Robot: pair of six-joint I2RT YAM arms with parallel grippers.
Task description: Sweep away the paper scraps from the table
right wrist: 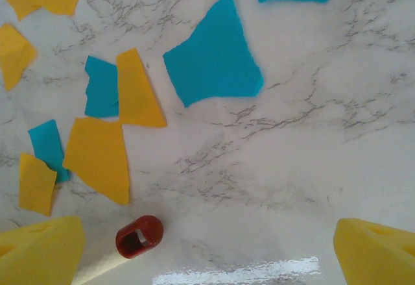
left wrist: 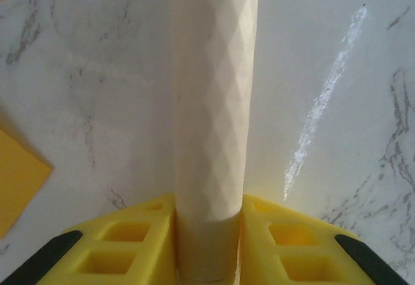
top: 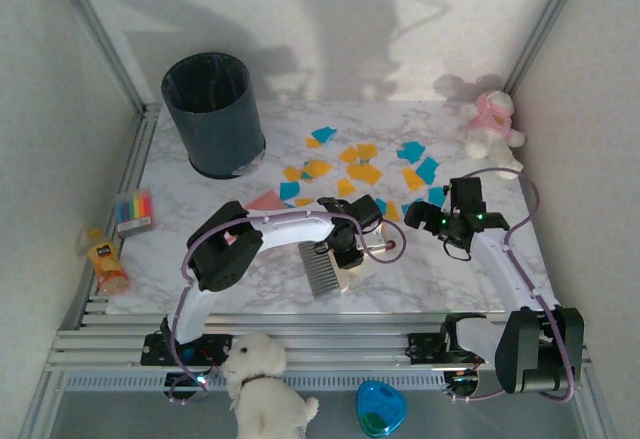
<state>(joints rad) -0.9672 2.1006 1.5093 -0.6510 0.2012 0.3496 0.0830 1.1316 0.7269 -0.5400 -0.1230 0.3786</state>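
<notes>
Orange-yellow and teal paper scraps lie scattered over the middle and back of the white marble table. My left gripper is shut on the cream handle of a hand brush, whose grey bristles rest on the table just in front of the scraps. In the left wrist view the yellow fingers press the handle from both sides. My right gripper hangs open over the scraps' right edge, nothing between its pads. Below it lie a teal scrap, an orange scrap and the brush's red end cap.
A dark round bin stands at the back left. A pink dustpan lies partly under the left arm. A pack of coloured strips and an orange bottle sit at the left edge, a pink plush toy at the back right.
</notes>
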